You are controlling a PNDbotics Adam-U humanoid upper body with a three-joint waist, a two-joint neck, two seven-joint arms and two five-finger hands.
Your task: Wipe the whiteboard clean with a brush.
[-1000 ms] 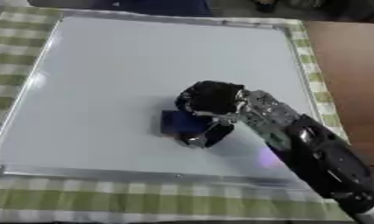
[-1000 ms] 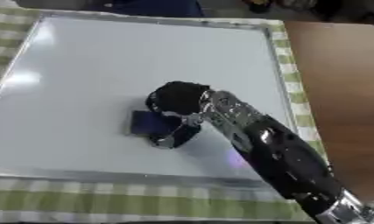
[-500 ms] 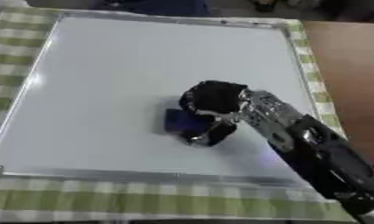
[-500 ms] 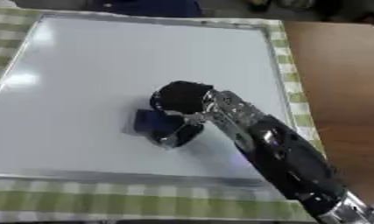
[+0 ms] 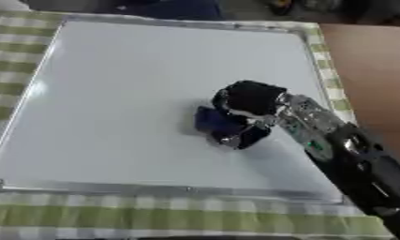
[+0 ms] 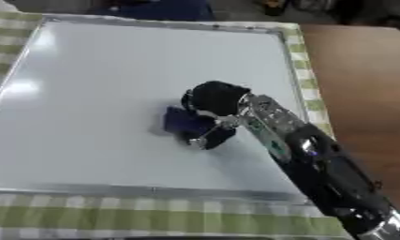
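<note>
Left eye view: whiteboard (image 5: 113,93), silver-framed, lying flat on a green checked cloth (image 5: 153,218); surface reads blank white, no marks visible. Right hand (image 5: 245,108), black, fingers curled round a dark blue brush (image 5: 212,121), which sits on the board right of centre, toward the near edge. Compared with a second ago, hand and brush appear shifted only slightly, a small part of a stroke. Left hand: not shown. Right eye view: same right hand (image 6: 212,104) wrapped over the brush (image 6: 185,121), forearm running down to the lower right corner; brown table (image 6: 359,84) bare beyond the cloth. Judgement: wiping under way, probably late, since the board looks clean around the brush.
</note>
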